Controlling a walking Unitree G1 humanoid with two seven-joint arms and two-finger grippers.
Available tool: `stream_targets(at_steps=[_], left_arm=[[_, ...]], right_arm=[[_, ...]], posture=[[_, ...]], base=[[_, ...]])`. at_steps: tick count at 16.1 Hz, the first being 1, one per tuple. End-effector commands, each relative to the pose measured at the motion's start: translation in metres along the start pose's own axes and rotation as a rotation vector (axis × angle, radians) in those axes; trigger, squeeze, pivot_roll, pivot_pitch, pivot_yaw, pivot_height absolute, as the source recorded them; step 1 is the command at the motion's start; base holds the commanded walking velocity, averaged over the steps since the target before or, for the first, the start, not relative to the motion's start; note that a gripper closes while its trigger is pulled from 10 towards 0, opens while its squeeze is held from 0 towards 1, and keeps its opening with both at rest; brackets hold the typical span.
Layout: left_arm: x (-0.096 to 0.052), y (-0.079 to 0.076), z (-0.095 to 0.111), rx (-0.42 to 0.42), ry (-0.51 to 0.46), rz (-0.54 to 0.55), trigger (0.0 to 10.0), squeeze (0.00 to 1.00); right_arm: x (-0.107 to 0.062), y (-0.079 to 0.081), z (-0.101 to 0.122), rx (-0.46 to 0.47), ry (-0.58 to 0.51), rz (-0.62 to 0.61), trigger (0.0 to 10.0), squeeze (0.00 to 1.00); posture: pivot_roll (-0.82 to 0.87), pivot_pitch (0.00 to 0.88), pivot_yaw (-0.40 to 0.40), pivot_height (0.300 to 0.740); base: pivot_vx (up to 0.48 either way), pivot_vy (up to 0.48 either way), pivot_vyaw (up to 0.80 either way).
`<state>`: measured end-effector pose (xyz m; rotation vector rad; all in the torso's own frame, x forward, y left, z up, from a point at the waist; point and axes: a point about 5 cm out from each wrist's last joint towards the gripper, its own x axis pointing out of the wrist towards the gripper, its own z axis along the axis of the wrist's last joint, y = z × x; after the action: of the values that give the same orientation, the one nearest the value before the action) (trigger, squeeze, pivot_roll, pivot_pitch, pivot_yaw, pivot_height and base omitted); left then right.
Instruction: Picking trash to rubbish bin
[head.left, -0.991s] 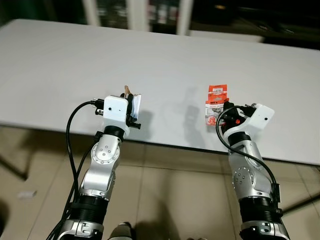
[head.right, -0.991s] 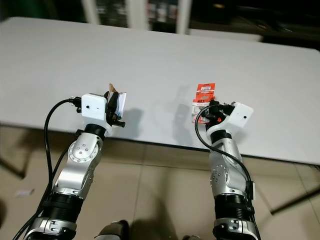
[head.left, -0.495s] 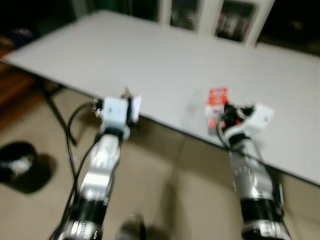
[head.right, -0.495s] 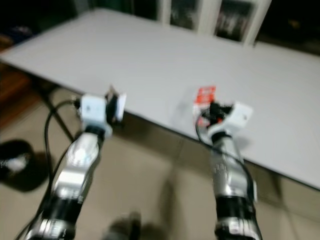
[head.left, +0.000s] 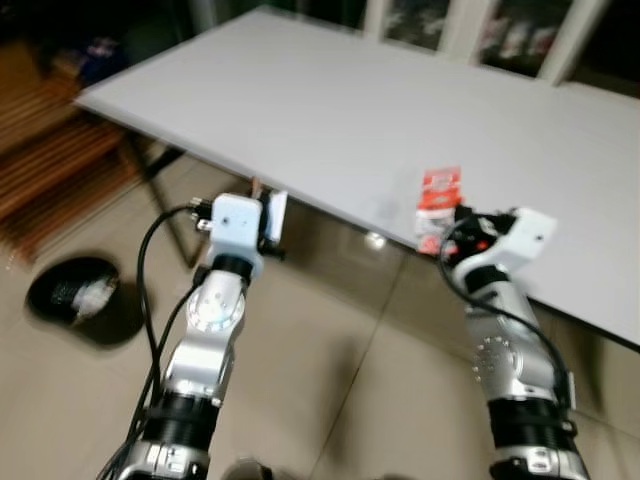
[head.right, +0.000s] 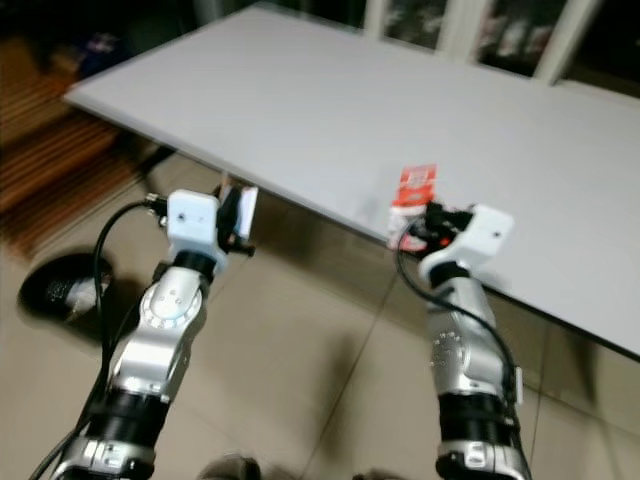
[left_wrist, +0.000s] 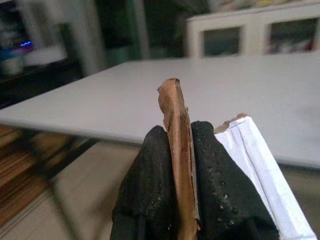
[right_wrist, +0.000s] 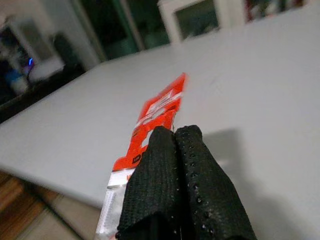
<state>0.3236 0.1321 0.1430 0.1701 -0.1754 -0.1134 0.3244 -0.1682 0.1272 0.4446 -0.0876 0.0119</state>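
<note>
The trash is already off the tabletop (head.left: 330, 110), one piece in each end effector. The left end effector (left_wrist: 176, 150) is pinched tight on a brown and white paper scrap (left_wrist: 176, 130), out past the tabletop's edge over the floor; the right end effector (right_wrist: 176, 150) is clamped on a red plastic wrapper (right_wrist: 152, 120) just above that edge. Both look light, thin and floppy, so a firm edge pinch suits them. Beside the tabletop's leg sits a dark round bin (head.left: 75, 300) holding something pale.
</note>
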Motion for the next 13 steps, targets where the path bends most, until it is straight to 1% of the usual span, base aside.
stream_targets(at_steps=[1,7,13], left_arm=[[0.0008,0.0003,0.0021,-0.003,-0.005,0.012,10.0,0.00],[0.0003,0.0009,0.0011,-0.002,0.002,0.018,10.0,0.00],[0.0007,0.0009,0.0003,-0.002,0.007,0.016,10.0,0.00]], right_arm=[[-0.0009,-0.0001,-0.0002,-0.010,0.011,0.005,10.0,0.00],[-0.0013,0.0016,-0.0019,-0.008,0.020,0.012,10.0,0.00],[-0.0022,0.0000,-0.0030,-0.013,0.026,0.006,10.0,0.00]], posture=[[-0.01,0.108,-0.033,0.740],[-0.01,0.116,-0.035,0.740],[-0.01,0.117,-0.034,0.740]], base=[[0.000,0.000,0.80],[0.000,0.000,0.80],[0.000,0.000,0.80]])
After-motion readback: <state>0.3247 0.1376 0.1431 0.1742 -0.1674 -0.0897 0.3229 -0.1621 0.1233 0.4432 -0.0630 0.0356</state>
